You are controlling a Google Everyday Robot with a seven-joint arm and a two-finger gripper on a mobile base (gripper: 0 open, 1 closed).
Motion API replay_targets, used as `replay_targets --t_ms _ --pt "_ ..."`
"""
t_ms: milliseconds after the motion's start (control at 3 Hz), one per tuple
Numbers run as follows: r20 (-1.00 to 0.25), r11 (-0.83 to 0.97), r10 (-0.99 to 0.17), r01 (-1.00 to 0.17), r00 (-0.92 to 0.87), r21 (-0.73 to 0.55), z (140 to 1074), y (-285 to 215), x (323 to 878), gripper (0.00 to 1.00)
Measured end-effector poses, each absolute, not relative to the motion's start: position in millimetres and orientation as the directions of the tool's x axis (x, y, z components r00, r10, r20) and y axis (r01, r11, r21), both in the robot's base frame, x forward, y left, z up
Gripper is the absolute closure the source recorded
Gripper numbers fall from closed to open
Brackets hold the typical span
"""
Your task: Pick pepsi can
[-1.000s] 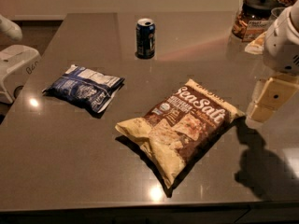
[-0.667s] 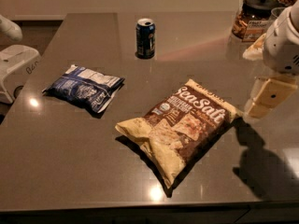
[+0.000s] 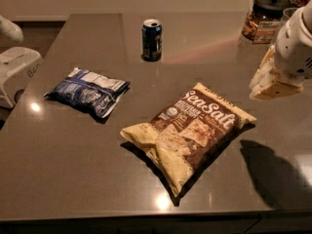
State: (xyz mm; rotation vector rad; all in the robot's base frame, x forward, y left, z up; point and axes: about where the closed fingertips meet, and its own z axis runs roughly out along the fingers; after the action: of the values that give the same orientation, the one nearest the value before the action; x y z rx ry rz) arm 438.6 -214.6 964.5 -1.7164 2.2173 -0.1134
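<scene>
Starting at the far left: a white unit (image 3: 14, 72) sits just off the left edge of the desk (image 3: 73, 169), and I can't tell what it is. On the desk itself, left of centre, a flat blue-and-white snack bag (image 3: 87, 91) lies on its side.

Next, further back and a little right of that bag, there's the pepsi can (image 3: 151, 39). It stands upright on the far part of the desk, silver top up, alone, with bare desk all round it and touching nothing.

Nearer to me and right of centre, a big brown-and-cream chip bag (image 3: 190, 130) marked "Sea Salt" lies flat and slanted. Its near corner points at the front edge, its far corner toward the right.

At the far right corner is a glass jar (image 3: 263, 16) with a black lid, and something brown inside it.

Now my tool (image 3: 270, 82): it's at the right edge, hanging above the desk just past the chip bag's far right corner. Its shadow (image 3: 275, 169) falls on the desk nearer to me. How far open it is, I cannot tell.

The can is not in it. It stands well apart, far off to the tool's left and further back, with the chip bag's upper end lying nearer than the line between them.
</scene>
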Motion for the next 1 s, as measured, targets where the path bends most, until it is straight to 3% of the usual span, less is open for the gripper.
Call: replay_targets --t_ms 333,1000 --pt "-0.212 0.270 -0.953 -0.926 -0.217 -0.264 964.4 -214.6 438.6 0.65" --pt "-0.212 0.270 -0.953 -0.926 -0.217 -0.264 964.2 -214.6 438.6 0.19"
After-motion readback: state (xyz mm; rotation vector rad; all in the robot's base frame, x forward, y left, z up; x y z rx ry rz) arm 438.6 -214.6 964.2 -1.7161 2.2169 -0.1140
